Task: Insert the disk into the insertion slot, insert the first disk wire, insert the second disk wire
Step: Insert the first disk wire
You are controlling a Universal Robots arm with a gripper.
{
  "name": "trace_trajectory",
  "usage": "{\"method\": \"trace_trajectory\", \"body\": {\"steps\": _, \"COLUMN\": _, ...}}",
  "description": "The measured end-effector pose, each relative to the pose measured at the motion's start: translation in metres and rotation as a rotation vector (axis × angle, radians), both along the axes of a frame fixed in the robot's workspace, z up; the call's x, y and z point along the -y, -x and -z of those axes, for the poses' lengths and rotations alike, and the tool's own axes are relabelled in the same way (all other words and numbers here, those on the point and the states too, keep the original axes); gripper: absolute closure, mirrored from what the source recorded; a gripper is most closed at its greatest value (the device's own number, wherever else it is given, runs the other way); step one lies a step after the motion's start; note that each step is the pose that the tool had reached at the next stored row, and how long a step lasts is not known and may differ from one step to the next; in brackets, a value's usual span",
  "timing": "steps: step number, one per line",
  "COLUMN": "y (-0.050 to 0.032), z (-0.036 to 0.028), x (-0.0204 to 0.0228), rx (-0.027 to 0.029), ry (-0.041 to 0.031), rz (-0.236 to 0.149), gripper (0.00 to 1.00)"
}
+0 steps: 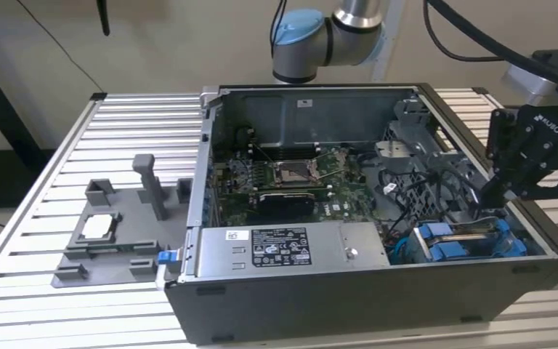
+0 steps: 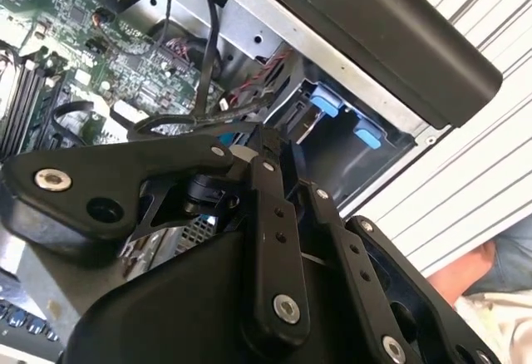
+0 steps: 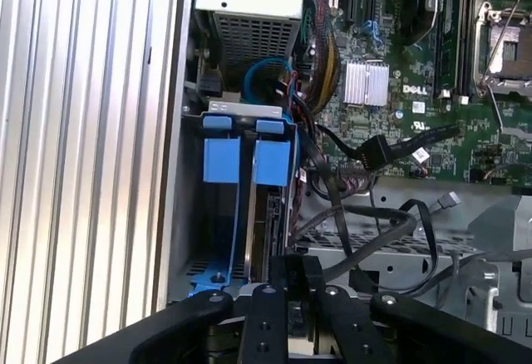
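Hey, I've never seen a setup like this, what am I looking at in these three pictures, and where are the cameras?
A robot arm works in an open computer case on a slatted metal table. One camera stands off the arm; two ride at its wrist, looking past its black pincer. The pincer hangs close to the drive bay with blue fittings. Whether it holds anything, I cannot tell. A grey holder lies beside the case.

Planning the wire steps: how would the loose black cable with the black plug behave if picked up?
The thin black cable with a blocky black plug probably flops: it lies in loose curves. Likely light, being thin. The plug looks rigid, perhaps the steadier grip.
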State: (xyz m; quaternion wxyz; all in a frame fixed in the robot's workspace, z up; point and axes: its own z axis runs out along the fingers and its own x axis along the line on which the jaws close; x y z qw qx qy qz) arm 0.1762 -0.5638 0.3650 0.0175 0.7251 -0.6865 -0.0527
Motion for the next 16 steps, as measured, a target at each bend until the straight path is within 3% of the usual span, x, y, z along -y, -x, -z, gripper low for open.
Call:
{"method": "trace_trajectory", "body": {"steps": 6, "y": -0.0002, "z": 0.0071, "x": 0.0007, "rx": -0.0002, "ry": -0.0001, "rz": 0.056, "gripper": 0.81}}
{"method": "trace_trajectory", "body": {"steps": 16, "y": -0.0015, "z": 0.0137, "x": 0.0008, "rx": 0.0, "ry": 0.0054, "rz": 0.058, "gripper": 0.81}}
